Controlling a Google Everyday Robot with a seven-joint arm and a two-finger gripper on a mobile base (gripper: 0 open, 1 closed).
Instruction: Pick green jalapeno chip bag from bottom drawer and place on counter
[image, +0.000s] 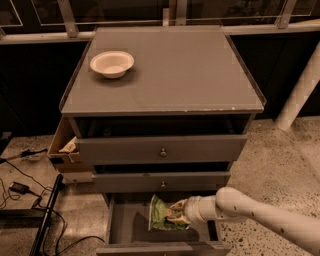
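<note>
The green jalapeno chip bag (161, 214) is held in my closed gripper, lifted above the floor of the open bottom drawer (127, 225). My gripper (175, 212) reaches in from the right at the end of the white arm and is on the bag's right side, holding it. The counter (175, 70) is the flat grey top of the cabinet above.
A white bowl (112, 63) stands at the counter's back left. The two upper knobbed drawers (162, 149) stick out slightly above the bottom drawer. A cardboard box (64, 150) sits at the cabinet's left. Cables (20, 187) lie on the floor at left. A white post (300, 90) stands at right.
</note>
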